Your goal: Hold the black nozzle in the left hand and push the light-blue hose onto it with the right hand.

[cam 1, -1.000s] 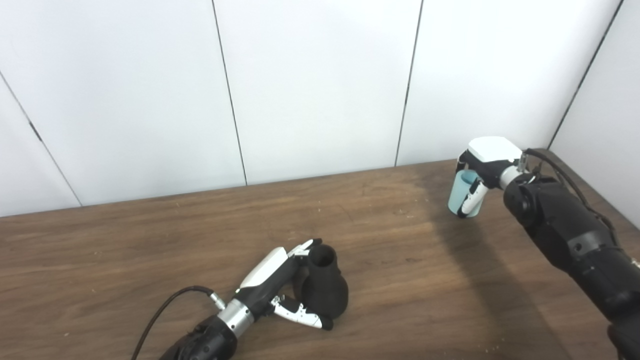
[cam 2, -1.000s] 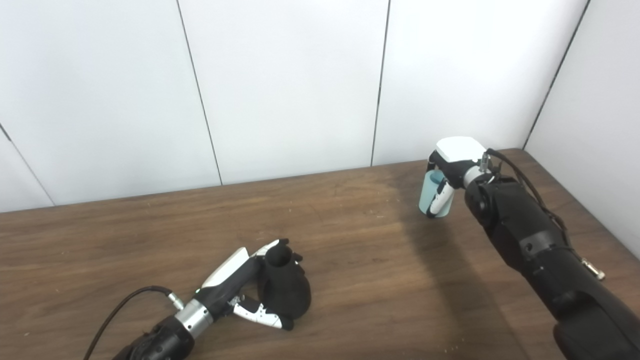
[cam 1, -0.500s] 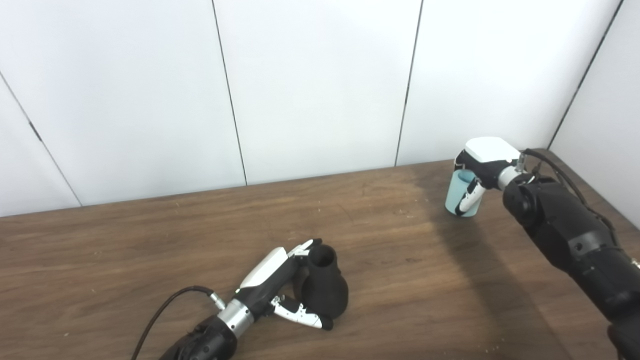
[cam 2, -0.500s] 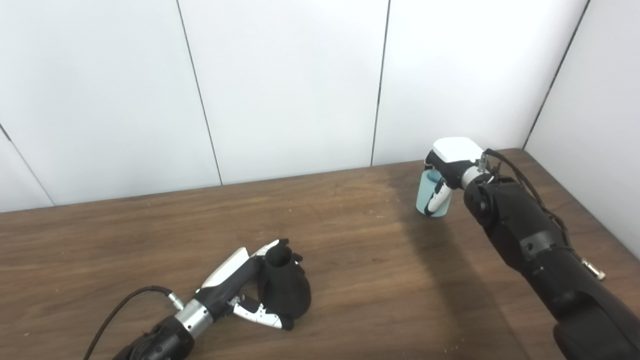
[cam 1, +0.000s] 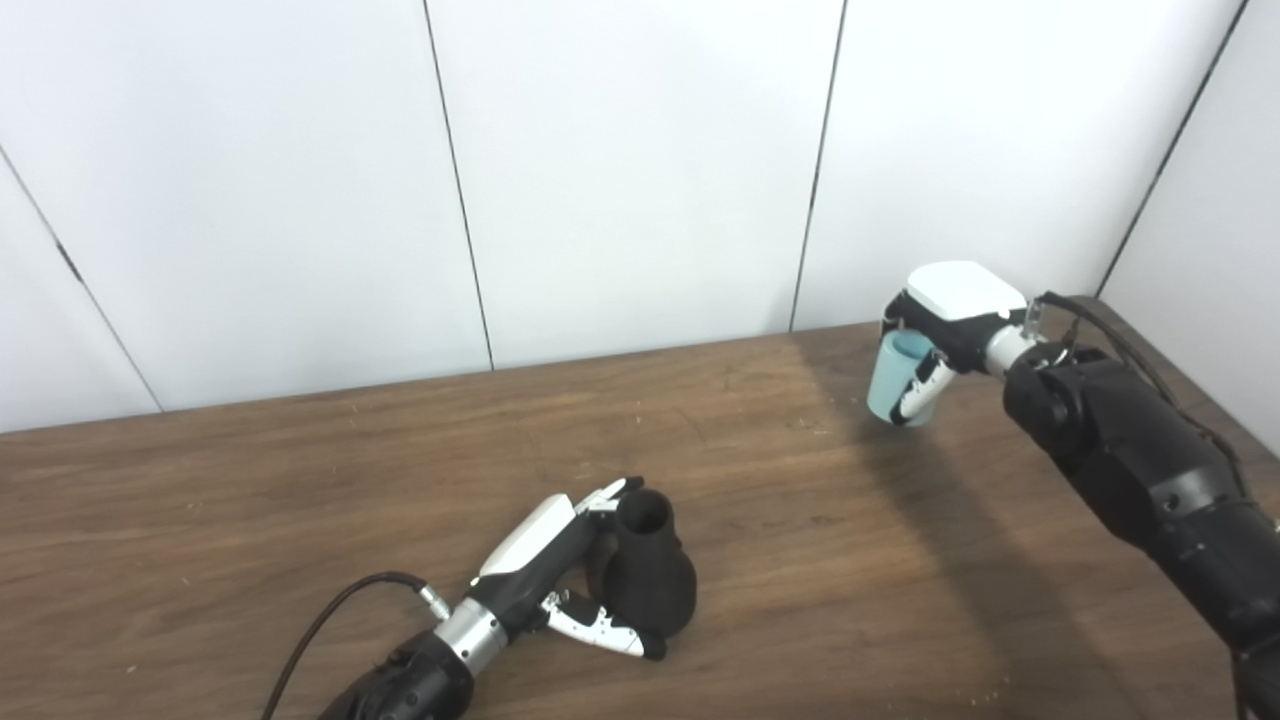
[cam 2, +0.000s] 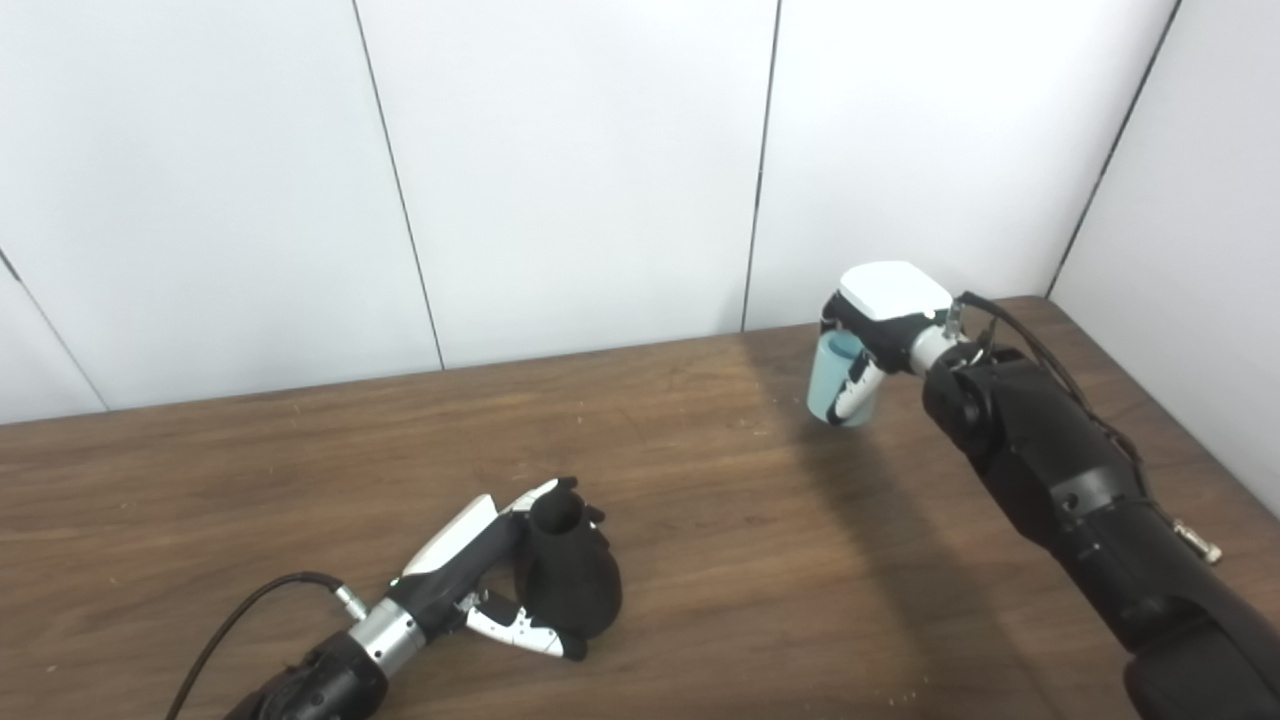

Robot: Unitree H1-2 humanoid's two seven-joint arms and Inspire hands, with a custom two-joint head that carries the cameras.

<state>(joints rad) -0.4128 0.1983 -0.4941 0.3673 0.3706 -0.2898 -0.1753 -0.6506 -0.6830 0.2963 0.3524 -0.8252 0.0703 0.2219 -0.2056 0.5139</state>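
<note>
The wooden table is seen from above, with white wall panels standing behind its far edge.

Toward the near edge, left of the table's middle, the left hand is found lying low on the surface, its arm entering from the near edge. A black cable is seen looping from the wrist across the wood. The hand is loosely cupped about the black nozzle: the fingers are laid against the narrow neck on the far side, and the thumb is curled under the wide, rounded base on the near side. The nozzle is seen low at the table, its bulbous base toward the near edge and its open round mouth turned upward and toward the far edge. Whether the base is lifted at all cannot be told.

Toward the far right corner, the right hand is observed raised above the table, well apart from the nozzle. It is clasped on the light-blue hose, a short tube held roughly upright with a slight tilt. The open upper end is visible beside the palm, and the fingers are wrapped across its front. The lower end is held clear of the wood, and a broad shadow is cast on the table below the arm.
</note>
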